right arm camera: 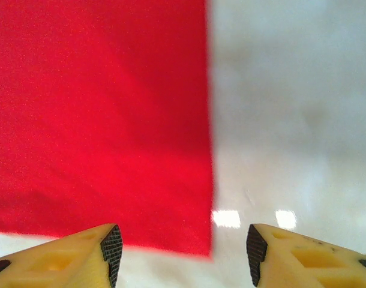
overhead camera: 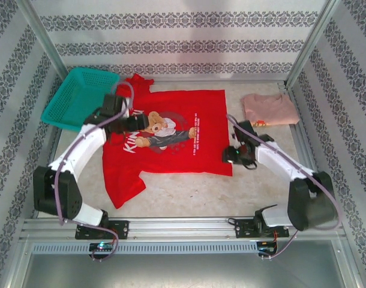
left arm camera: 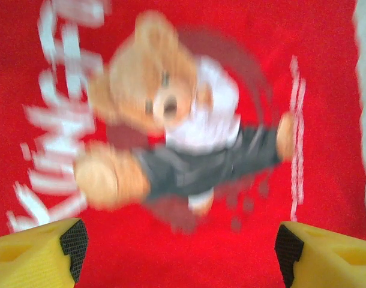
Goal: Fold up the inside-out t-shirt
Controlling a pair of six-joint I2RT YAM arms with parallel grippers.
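Beside the teal basket [overhead camera: 81, 99], the red t-shirt [overhead camera: 183, 153] lies spread flat.

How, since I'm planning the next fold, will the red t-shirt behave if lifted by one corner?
Probably floppy: the t-shirt lies flat with its sleeve crumpled, so a lifted corner would likely drape and drag the rest. Likely light, since its edge lies thin and flat. It may slide easily on the smooth, shiny table.
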